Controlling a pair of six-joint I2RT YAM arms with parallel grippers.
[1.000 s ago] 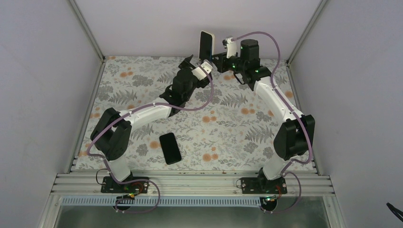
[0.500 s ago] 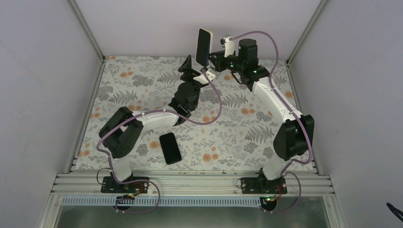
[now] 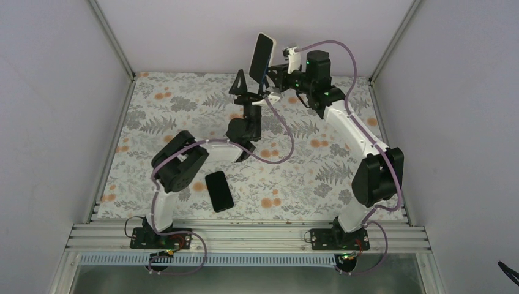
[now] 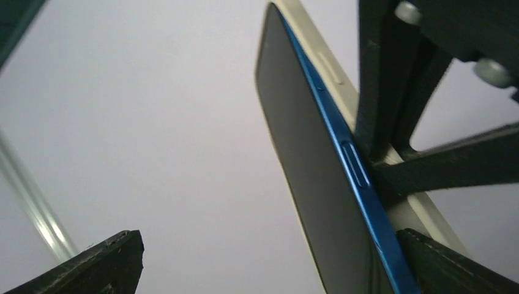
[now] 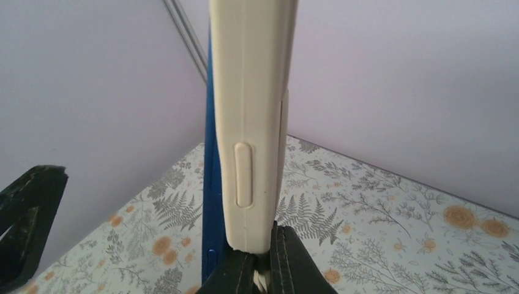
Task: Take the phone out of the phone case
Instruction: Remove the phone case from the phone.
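My right gripper (image 3: 275, 72) is shut on the lower edge of the phone case (image 3: 273, 44) and holds it upright, high above the back of the table. The phone (image 3: 262, 55), black with a blue side edge, sits in the case with its screen facing left. In the right wrist view the cream case (image 5: 254, 92) stands out of my shut gripper (image 5: 270, 254), and the blue phone edge (image 5: 210, 184) shows apart from it on the left. My left gripper (image 3: 250, 88) is open just below the phone. In the left wrist view the phone (image 4: 306, 165) leans by the open gripper's (image 4: 267, 248) right finger.
A second bare black phone (image 3: 219, 191) lies flat on the flowered table cover (image 3: 306, 165), near the front, by the left arm's elbow. Grey walls and metal frame posts (image 3: 113, 40) close in the back and sides.
My left arm has folded in and turned its open gripper under the phone. My right gripper has tilted the cased phone a little to the right.
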